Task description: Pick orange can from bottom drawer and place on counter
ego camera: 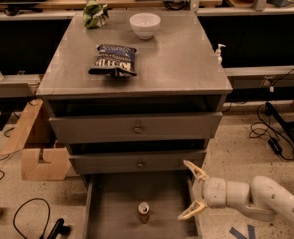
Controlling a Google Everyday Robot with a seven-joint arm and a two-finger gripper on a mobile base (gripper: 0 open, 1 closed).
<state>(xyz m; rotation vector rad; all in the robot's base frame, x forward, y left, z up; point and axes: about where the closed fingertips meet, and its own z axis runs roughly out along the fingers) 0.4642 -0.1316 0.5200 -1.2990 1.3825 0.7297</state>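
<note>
The orange can (pixel 144 212) stands upright on the floor of the open bottom drawer (pixel 111 203), near its middle front, silver top showing. My gripper (pixel 191 190) comes in from the right on a white arm. It is open, with its two tan fingers (pixel 194 169) spread over the drawer's right wall, to the right of the can and apart from it. The grey counter (pixel 176 59) tops the cabinet above.
On the counter lie a dark blue chip bag (pixel 112 60), a white bowl (pixel 145 24) and a green crumpled object (pixel 95 14). Two knobbed drawers sit closed above the open one. A cardboard box (pixel 34 143) stands left of the cabinet; cables lie on the floor.
</note>
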